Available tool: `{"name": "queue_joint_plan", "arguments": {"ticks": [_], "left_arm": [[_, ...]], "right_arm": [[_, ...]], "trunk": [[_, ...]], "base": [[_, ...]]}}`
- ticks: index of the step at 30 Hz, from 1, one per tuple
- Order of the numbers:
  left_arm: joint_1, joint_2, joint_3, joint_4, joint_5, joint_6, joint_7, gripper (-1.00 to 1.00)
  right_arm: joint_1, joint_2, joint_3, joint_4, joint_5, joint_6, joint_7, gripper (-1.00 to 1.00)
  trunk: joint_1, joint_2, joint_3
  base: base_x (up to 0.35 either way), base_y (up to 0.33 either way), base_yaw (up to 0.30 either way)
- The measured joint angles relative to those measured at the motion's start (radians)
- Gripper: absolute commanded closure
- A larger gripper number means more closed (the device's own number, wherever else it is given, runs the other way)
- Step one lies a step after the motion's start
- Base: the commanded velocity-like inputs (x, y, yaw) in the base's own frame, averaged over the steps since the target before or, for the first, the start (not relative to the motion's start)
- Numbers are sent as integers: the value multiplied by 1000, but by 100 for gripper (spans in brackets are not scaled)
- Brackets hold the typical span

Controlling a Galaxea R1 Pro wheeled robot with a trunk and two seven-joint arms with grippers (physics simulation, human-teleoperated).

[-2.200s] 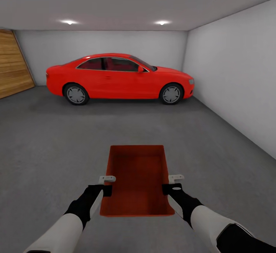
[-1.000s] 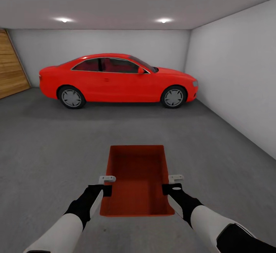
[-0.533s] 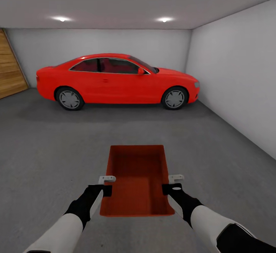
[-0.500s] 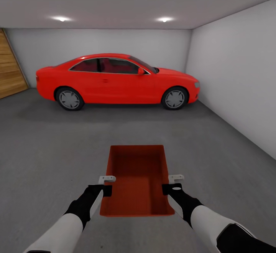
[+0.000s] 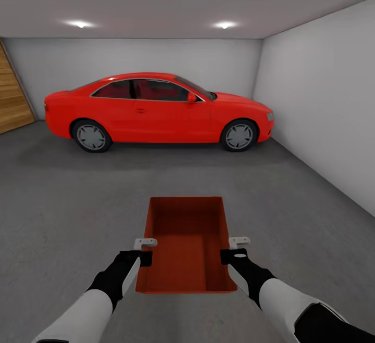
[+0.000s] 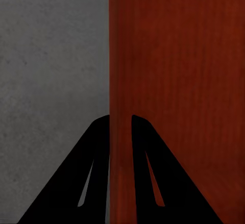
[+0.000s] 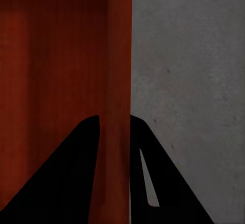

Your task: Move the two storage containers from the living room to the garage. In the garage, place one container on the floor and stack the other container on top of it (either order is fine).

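I carry one orange-red storage container (image 5: 186,244) level in front of me, above the dark grey garage floor (image 5: 67,213). My left gripper (image 5: 146,242) is shut on its left long wall, and my right gripper (image 5: 239,241) is shut on its right long wall. In the left wrist view the dark fingers (image 6: 97,147) straddle the container's rim (image 6: 120,81). The right wrist view shows the same pinch, black fingers (image 7: 143,152) on either side of the wall (image 7: 118,81). The container's inside is bare.
A red car (image 5: 156,111) is parked side-on along the far white wall. A white wall (image 5: 323,103) runs down the right. A wooden door (image 5: 13,98) stands at the far left. Open grey floor lies between me and the car.
The whole view has crept forward and turned slightly: the car looks a bit larger and the wooden door has slid further out at the left. Both grippers keep the same hold on the container.
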Motion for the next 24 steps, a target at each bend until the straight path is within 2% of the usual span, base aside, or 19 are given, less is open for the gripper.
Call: {"name": "queue_joint_plan", "arguments": {"ticks": [24], "left_arm": [[0,0,0,1,0,-1,0,100]], "right_arm": [[0,0,1,0,0,0,0,100]], "trunk": [[0,0,0]], "base": [[321,0,0]]}}
